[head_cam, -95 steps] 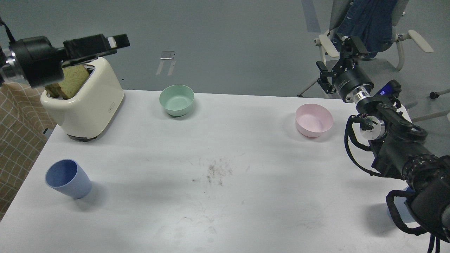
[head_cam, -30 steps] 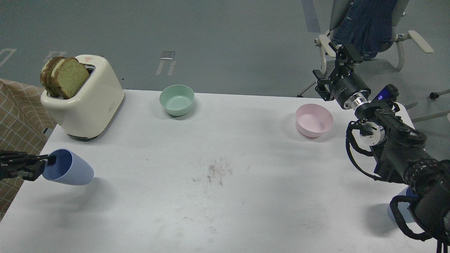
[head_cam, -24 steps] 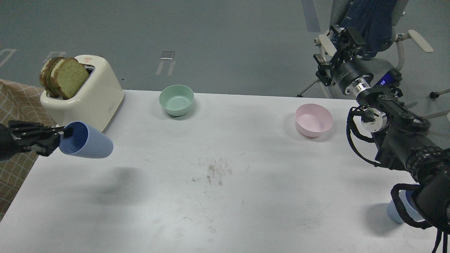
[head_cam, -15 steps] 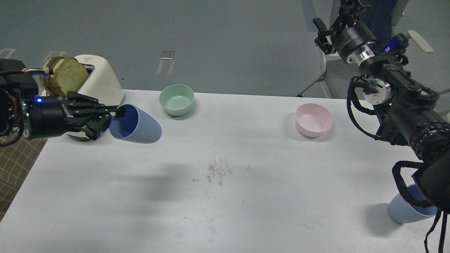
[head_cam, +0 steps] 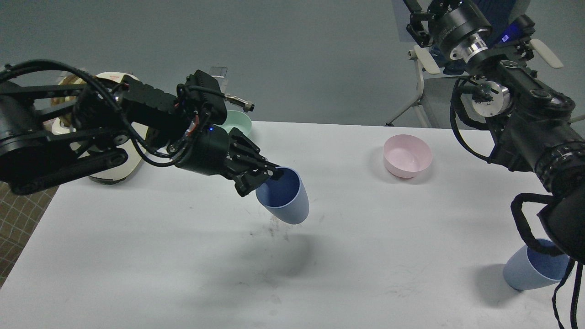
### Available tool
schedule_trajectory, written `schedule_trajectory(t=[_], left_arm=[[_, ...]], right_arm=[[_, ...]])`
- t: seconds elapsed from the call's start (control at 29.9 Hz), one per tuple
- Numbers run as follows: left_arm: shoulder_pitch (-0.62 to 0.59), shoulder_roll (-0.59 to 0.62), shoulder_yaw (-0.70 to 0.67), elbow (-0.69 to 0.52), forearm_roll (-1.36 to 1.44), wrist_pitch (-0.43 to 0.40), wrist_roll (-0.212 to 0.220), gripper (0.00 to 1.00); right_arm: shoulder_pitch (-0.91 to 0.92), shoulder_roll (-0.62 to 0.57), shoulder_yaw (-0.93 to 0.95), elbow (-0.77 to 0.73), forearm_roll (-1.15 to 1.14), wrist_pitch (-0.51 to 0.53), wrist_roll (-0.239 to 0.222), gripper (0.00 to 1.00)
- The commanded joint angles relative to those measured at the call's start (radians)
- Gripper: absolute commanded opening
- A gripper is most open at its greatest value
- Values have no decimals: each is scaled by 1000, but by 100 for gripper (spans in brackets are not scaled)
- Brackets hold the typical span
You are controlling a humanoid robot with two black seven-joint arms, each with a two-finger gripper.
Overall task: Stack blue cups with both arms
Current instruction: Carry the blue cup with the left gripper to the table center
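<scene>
Head view: left tool (head_cam: 264,177) pinches rim of blue cup (head_cam: 284,196), tilted above mid surface (head_cam: 183,256). Second cup (head_cam: 532,270) stands lower right. Right tool (head_cam: 418,18) state unclear. Cups likely light, stiff, slippery; grip rim.

Periwinkle-blue cups (head_cam: 283,197) (head_cam: 532,270), pink bowl (head_cam: 407,156), white table (head_cam: 183,256)

no legible text, labels or numbers
</scene>
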Motion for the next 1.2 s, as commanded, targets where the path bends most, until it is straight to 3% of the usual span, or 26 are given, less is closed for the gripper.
schedule_trajectory(t=[0.0, 0.13, 0.43, 0.97, 1.17], left_arm=[[-5, -83, 3, 27, 65, -3, 11, 0], [-7, -194, 6, 99, 112, -3, 28, 0], [-34, -324, 102, 213, 152, -3, 20, 0], [-22, -387, 136, 217, 148, -3, 17, 0], [-19, -389, 136, 219, 140, -3, 17, 15]], right_arm=[[-5, -3, 0, 0, 0, 0, 0, 100], [-6, -2, 0, 0, 2, 0, 0, 100], [-15, 3, 0, 0, 2, 0, 0, 100], [-31, 2, 0, 0, 2, 0, 0, 100], [-37, 0, 0, 0, 2, 0, 0, 100]])
